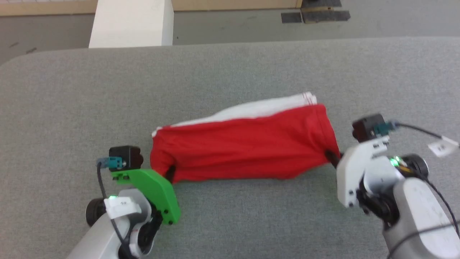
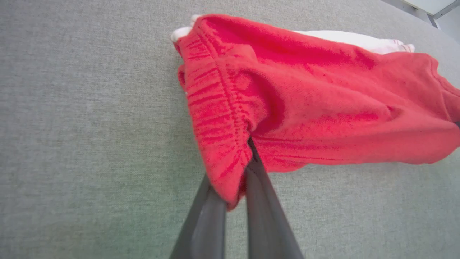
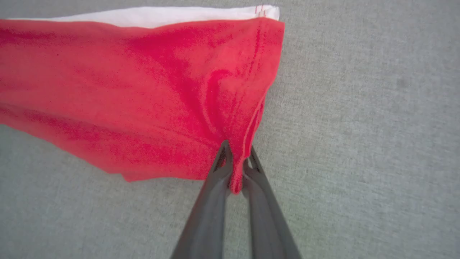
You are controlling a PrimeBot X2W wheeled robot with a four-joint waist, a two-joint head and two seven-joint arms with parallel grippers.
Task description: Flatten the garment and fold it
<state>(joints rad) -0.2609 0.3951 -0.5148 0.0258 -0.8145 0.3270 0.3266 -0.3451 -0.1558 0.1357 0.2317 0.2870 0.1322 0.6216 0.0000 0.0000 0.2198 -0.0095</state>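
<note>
The garment (image 1: 244, 145), red shorts with a white strip along the far edge, lies stretched sideways on the grey table. My left gripper (image 1: 169, 172) is shut on its near left corner, the gathered waistband (image 2: 222, 118), with red cloth pinched between the dark fingers (image 2: 258, 187). My right gripper (image 1: 332, 158) is shut on the near right corner, where the hem (image 3: 237, 180) bunches between its fingers (image 3: 215, 187). The cloth between the two grips is pulled fairly taut with a few wrinkles.
The grey fabric table (image 1: 230, 72) spreads wide around the garment. Beyond its far edge stands a white pillar (image 1: 131, 23) on a grey floor, with dark mats (image 1: 316, 14) at the back right.
</note>
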